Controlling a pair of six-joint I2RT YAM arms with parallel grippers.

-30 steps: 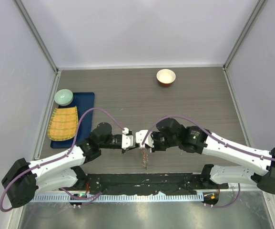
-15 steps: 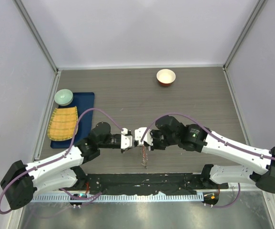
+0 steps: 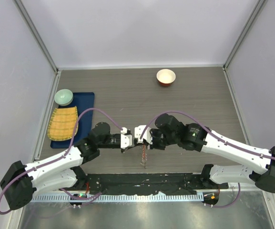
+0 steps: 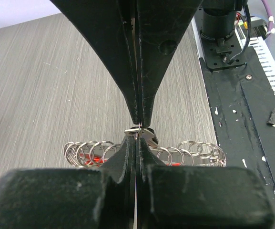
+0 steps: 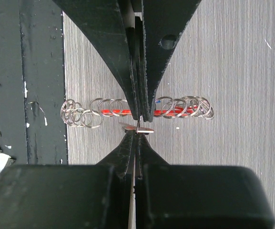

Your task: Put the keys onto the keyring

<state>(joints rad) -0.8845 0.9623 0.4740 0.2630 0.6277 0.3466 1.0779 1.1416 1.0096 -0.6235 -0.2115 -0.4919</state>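
My left gripper [image 3: 128,141] and right gripper [image 3: 140,137] meet tip to tip above the table's near middle, both shut. Between the tips sit a small flat silvery key [image 5: 140,129] and a thin silvery ring wire [image 5: 138,124]. The key lies across my right fingertips [image 5: 133,139], and the wire runs into my left fingertips [image 4: 131,141]. The key also shows in the left wrist view [image 4: 146,134]. The keyring [image 3: 144,158], a red bar [image 5: 109,112] threaded with several silvery rings [image 4: 90,150], hangs in the air below the grippers. Other keys are out of view.
A red-rimmed white bowl [image 3: 166,76] stands at the back. A blue tray [image 3: 86,102] at the left holds a green bowl [image 3: 64,97] and a yellow mat [image 3: 64,123]. The black base strip [image 3: 142,183] runs along the near edge.
Both grippers, still pressed tip to tip, have barely moved. The hanging keyring has not moved.
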